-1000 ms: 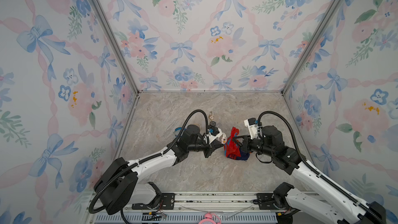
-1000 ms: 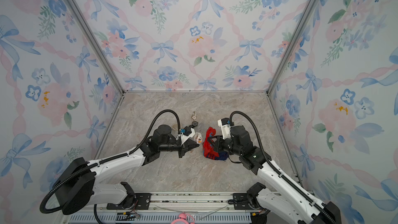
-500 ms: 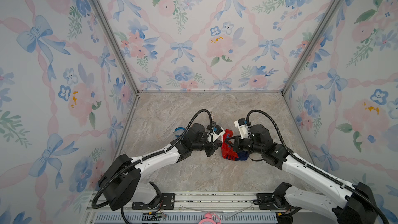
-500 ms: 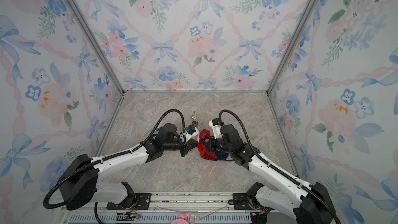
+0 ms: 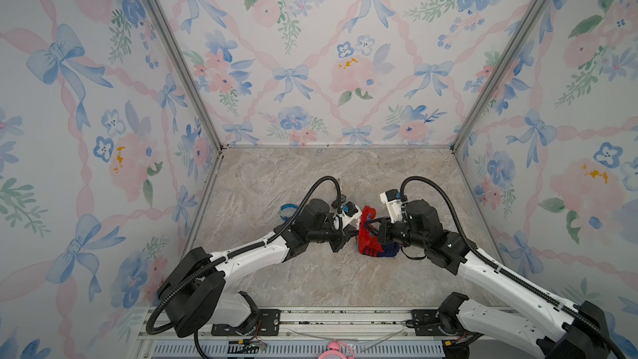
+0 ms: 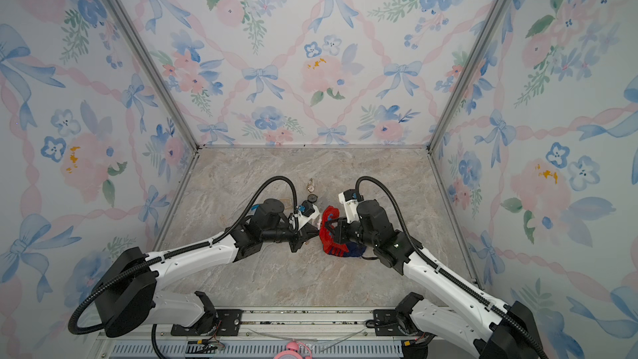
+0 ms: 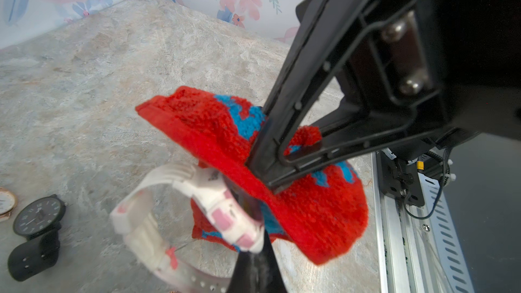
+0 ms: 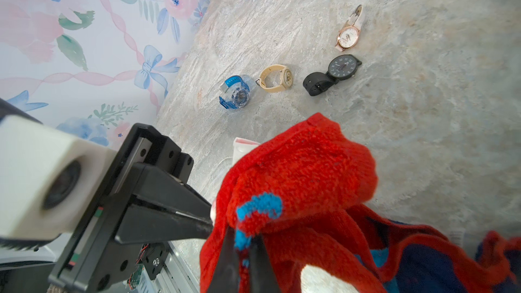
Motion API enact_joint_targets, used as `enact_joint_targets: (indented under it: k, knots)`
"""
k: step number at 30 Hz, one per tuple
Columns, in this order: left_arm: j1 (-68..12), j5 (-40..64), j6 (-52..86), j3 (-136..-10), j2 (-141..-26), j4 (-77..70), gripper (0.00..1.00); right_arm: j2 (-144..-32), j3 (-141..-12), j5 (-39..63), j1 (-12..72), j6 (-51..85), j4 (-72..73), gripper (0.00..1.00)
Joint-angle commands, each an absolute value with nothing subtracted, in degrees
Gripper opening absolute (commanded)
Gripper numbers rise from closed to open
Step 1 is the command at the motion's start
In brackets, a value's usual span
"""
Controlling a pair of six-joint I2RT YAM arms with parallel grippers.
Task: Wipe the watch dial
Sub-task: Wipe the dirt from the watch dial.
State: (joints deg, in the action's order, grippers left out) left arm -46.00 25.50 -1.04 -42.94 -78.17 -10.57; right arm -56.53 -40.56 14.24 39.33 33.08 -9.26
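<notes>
White-and-pink watch (image 7: pixel 217 209) is held up from the table (image 7: pixel 112 66) by the left pincer (image 8: pixel 207 221). The jaws of this pincer are closed tight on the strap near the watch case, and the rest of the strap hangs free under it and looks blurred. The dial faces the right arm and is almost fully covered, so I cannot tell if it is already clean.

A fluffy red and blue cloth (image 7: pixel 310 207) is pressed directly on the dial. In both top views it fills the narrow gap between the two arms. The right pincer (image 8: pixel 244 252) is on the other side of the cloth from the watch. Its jaws are fully closed on a fold of the cloth, and this fold lies against the watch face. The loose end of the cloth drops below the watch; I cannot tell if it touches the table.

Four more watches lie on the table beyond the held watch, on the side away from the robot's base, well apart from it. They are a black watch (image 8: pixel 338 70), a rose-gold watch (image 8: pixel 348 33), a beige watch (image 8: pixel 277 80) and a blue watch (image 8: pixel 235 94).

I judge the task to be in its middle part. Watch and cloth are both picked up and brought together, and the wiping itself is the step in hand. What seems left is some more rubbing over the dial, then taking the cloth away and putting the watch down.
</notes>
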Motion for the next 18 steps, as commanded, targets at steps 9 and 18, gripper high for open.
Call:
enact_joint_targets:
  k: [9,18]
  knots:
    - [-46.9,28.0,-1.6,-43.5,-78.3,-13.0,0.00,-60.7,-40.0,14.2,39.3,33.3,-6.2,0.00]
    - [-46.8,26.4,-2.6,-42.6,-76.8,-12.3,0.00,-55.5,-39.5,14.4,33.2,33.6,-12.0,0.00]
